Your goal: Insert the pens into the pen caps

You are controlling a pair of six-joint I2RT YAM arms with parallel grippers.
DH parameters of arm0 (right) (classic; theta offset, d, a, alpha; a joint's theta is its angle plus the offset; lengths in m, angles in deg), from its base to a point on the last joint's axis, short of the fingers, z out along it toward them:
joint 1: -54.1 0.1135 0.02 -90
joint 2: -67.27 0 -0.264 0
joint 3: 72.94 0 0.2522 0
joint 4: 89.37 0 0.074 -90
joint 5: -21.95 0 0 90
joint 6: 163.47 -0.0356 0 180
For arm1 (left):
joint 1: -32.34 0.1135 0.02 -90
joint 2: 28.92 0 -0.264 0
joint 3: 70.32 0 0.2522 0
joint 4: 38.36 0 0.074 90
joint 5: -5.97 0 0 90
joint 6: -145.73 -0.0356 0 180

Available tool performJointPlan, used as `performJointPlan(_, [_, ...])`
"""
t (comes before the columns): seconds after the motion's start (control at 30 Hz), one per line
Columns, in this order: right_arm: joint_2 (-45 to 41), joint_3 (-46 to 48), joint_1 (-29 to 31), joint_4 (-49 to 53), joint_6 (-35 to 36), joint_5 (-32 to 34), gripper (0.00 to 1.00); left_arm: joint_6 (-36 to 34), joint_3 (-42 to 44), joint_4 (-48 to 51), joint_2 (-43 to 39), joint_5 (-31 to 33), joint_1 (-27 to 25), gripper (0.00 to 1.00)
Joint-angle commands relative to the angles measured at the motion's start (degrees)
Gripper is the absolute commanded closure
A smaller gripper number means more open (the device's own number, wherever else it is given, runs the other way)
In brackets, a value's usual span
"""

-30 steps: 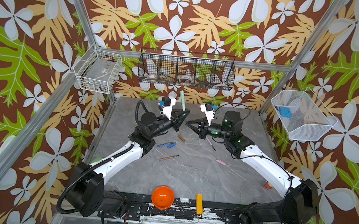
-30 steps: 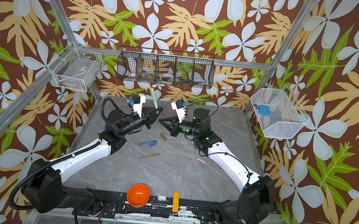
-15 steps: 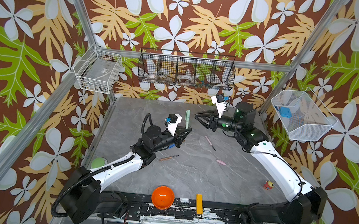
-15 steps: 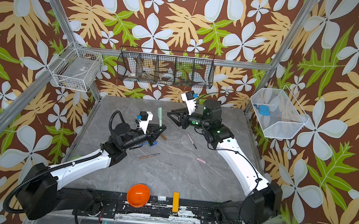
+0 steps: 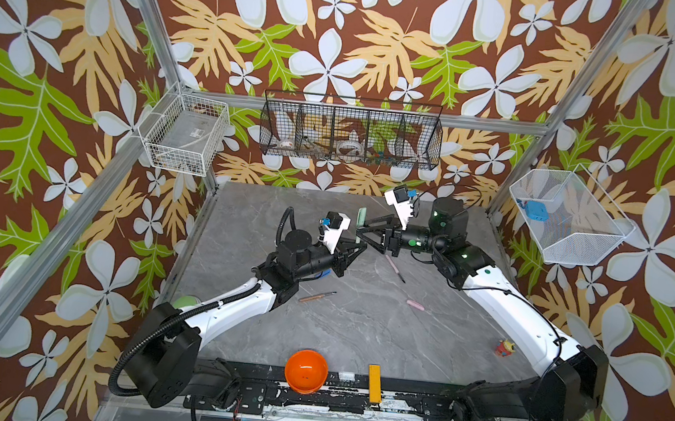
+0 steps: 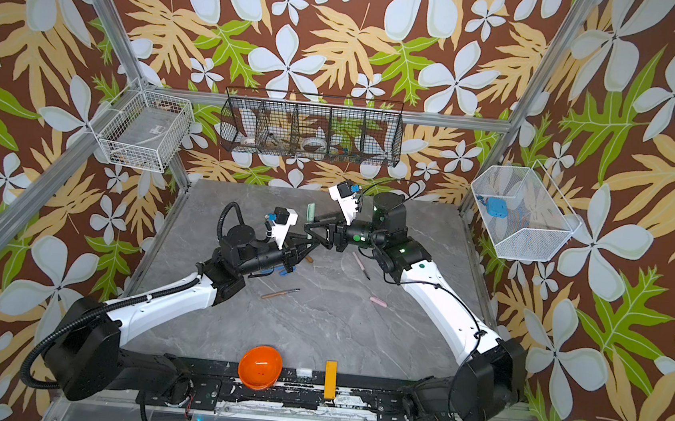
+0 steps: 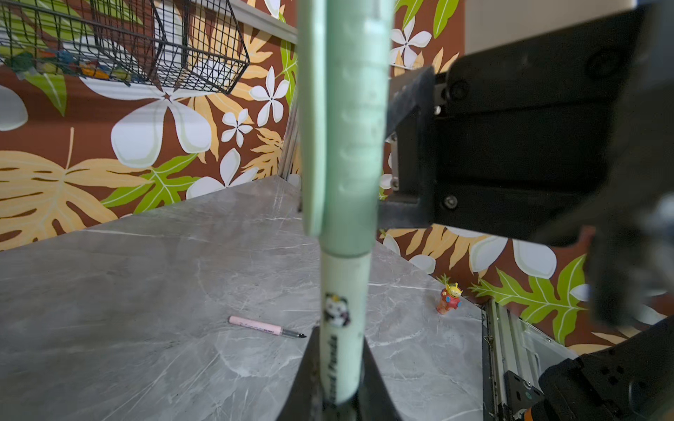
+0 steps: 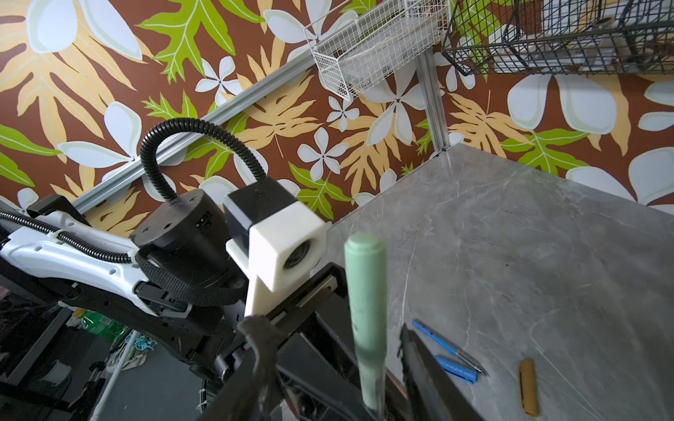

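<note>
Above the back of the tabletop (image 5: 359, 326), the left tool (image 5: 360, 243) pinches the pale green pen (image 7: 343, 328) upright with its cap (image 7: 346, 145) on, and the right tool (image 8: 328, 324), spread either side of it, should, I'd say, close on the capped pen and take it.

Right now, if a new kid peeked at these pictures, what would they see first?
Probably the pale green pen, standing straight up in the left claw over the back middle of the grey table, with its pale green cap on. The right claw is open on either side of it. Next come the bright orange bowl at the front edge and the flowery wallpaper all around.
</note>
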Motion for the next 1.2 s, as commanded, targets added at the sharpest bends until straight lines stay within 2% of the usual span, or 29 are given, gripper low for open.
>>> performJointPlan(0.0, [0.9,-0.4,0.1,-3.1,-0.7,0.5,0.60,-0.2,-0.8,0.2,0.2,-1.9,-0.4,1.00])
performJointPlan(0.2, [3.1,-3.2,0.0,-0.4,-0.4,2.3,1.00,0.2,-1.6,0.5,1.3,-2.6,-0.4,1.00])
performJointPlan(0.27, [4.0,-4.9,-0.6,2.4,-0.4,3.9,1.00,0.5,-1.8,0.4,1.6,-1.5,-0.4,0.97])
performJointPlan(0.3, [4.4,-6.0,-1.1,4.3,-0.1,4.8,1.00,0.7,-1.7,0.3,1.7,-0.9,-0.4,0.87])
performJointPlan(0.37, [5.5,-8.8,-3.0,10.8,1.6,8.4,1.00,0.7,-1.7,1.4,1.6,2.0,-0.4,0.57])
performJointPlan(0.4, [6.2,-10.3,-4.2,14.3,2.7,10.5,1.00,0.8,-1.7,2.6,1.5,3.4,-0.4,0.47])
performJointPlan(0.47, [8.4,-13.1,-7.6,21.8,4.6,14.8,1.00,0.4,-0.9,4.8,0.7,6.5,-0.3,0.32])
performJointPlan(0.53, [11.3,-15.4,-10.9,28.5,6.2,20.0,1.00,0.0,0.5,6.6,-0.6,8.9,0.0,0.22])
performJointPlan(0.6, [15.0,-17.6,-13.6,35.2,8.5,27.6,1.00,0.0,1.9,8.4,-2.3,10.7,0.4,0.16])
performJointPlan(0.67, [16.8,-16.9,-14.6,37.4,10.1,36.8,0.99,-0.2,3.2,10.7,-4.1,12.4,1.0,0.12])
performJointPlan(0.77, [20.5,-17.7,-16.6,41.4,8.8,40.8,1.00,-0.9,4.4,14.9,-6.6,15.9,1.5,0.06])
performJointPlan(0.93, [19.5,-11.3,-14.1,36.2,5.7,42.4,0.99,-0.9,6.6,17.5,-10.7,18.4,1.6,0.02])
performJointPlan(1.07, [19.2,-6.4,-15.1,34.5,6.2,53.4,0.93,-0.6,7.6,18.0,-11.4,19.3,1.6,0.01])
performJointPlan(1.17, [21.4,-6.1,-17.0,34.8,8.6,56.8,0.93,-0.5,7.8,18.9,-11.2,19.3,1.6,0.01])
